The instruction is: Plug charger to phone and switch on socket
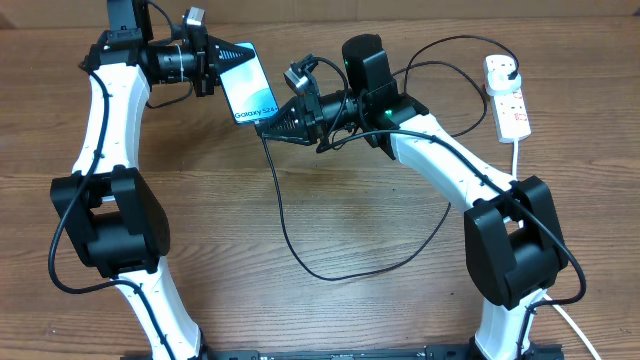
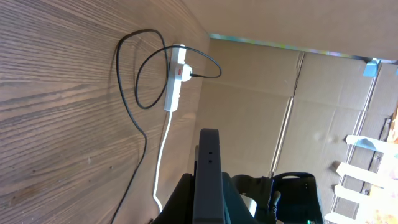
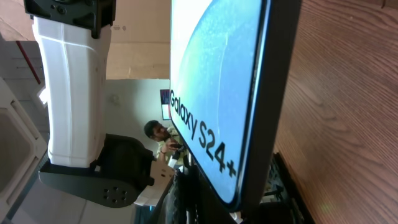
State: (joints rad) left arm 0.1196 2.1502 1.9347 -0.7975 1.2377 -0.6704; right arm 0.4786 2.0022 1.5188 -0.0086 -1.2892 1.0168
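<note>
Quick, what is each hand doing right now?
The left hand is closed on the phone.
The right hand looks closed on the charger, at the phone's bottom edge.

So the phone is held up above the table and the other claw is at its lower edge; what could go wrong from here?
The left claw grips the phone at one end only, so a push from the right claw at the lower edge might tilt it or make it slip. The charger lies in a loose loop and could snag when the right claw moves to the socket.
</note>
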